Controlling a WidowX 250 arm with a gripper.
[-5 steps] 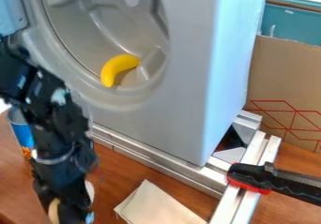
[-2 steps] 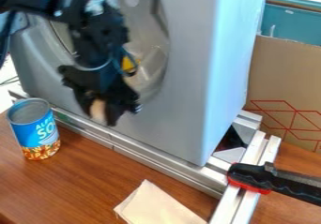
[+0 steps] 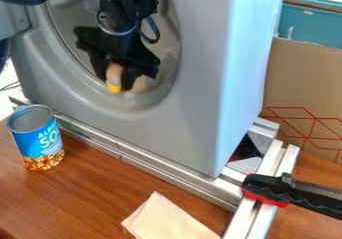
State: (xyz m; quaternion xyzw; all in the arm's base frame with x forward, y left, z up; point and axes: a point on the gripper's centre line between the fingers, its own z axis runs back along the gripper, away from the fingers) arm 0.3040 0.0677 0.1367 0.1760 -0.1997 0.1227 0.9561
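1. Yellow, curved toy banana (image 3: 114, 88): inside the round recess of the grey plastic housing (image 3: 194, 98), the landmark here; only its lower tip shows below the gripper.
2. Black two-finger gripper (image 3: 118, 84): hangs in front of that recess, over the banana. A beige patch (image 3: 114, 74) shows at its lower end. Whether it is spread or clamped on anything, I cannot tell.
3. Blue cylindrical food can with a metal rim (image 3: 40, 144): upright on the brown wooden table (image 3: 87, 198), left of the housing.
4. Folded beige cloth (image 3: 163, 220): in front of the housing.
5. Black-and-red clamp (image 3: 280, 189): on silver metal rails (image 3: 252, 218), right of the housing's base.
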